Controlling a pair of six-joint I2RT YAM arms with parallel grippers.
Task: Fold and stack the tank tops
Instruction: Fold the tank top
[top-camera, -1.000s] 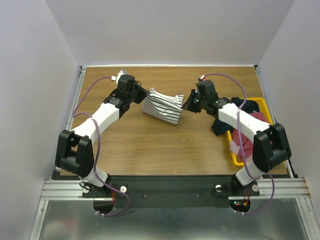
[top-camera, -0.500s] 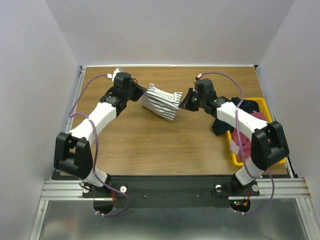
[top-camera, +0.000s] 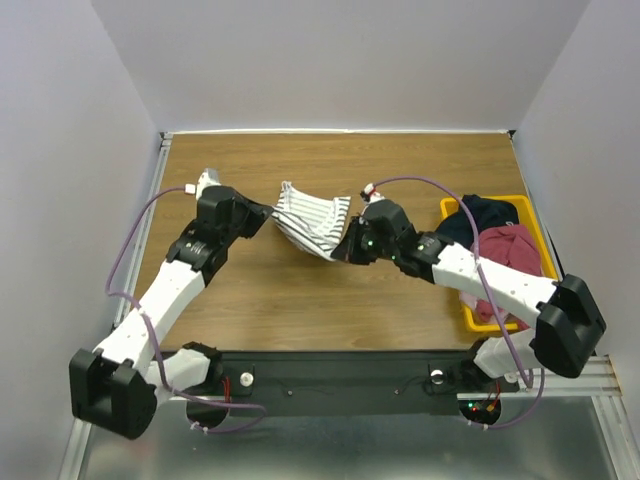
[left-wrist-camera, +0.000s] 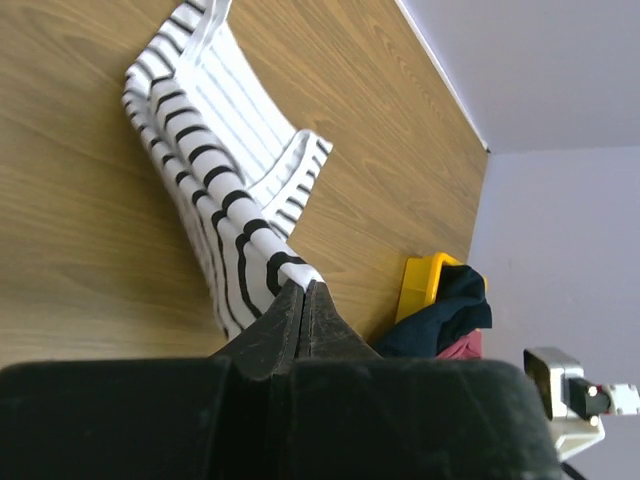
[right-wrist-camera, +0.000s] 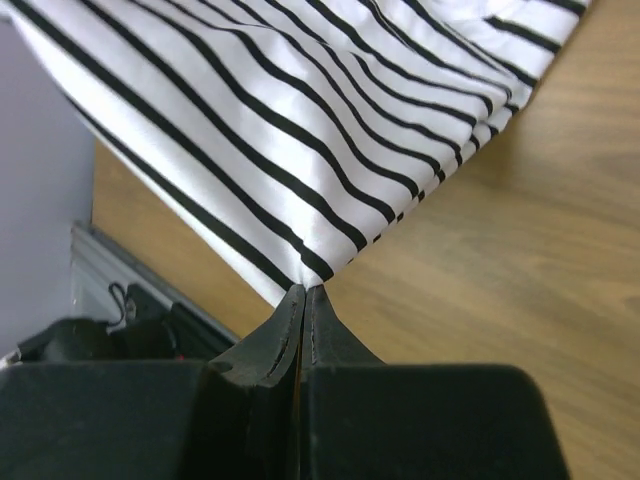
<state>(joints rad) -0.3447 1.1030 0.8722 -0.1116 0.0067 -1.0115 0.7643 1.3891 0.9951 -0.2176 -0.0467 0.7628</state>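
Wood table. Striped top mid-table, stretched between both arms. Left gripper pinched tight on one corner, right gripper tight on another. Lower both together, lay flat, match edges.

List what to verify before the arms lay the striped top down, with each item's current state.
1. Left tool shut on the striped top: ok.
2. Right tool shut on the same top: ok.
3. Top stretched flat between the tools: not ok, it sags in folds.
4. Bare table in front of the top: ok.
5. Red top out of the way in the yellow bin: ok.
6. Top's lowest fold off the table: cannot tell.
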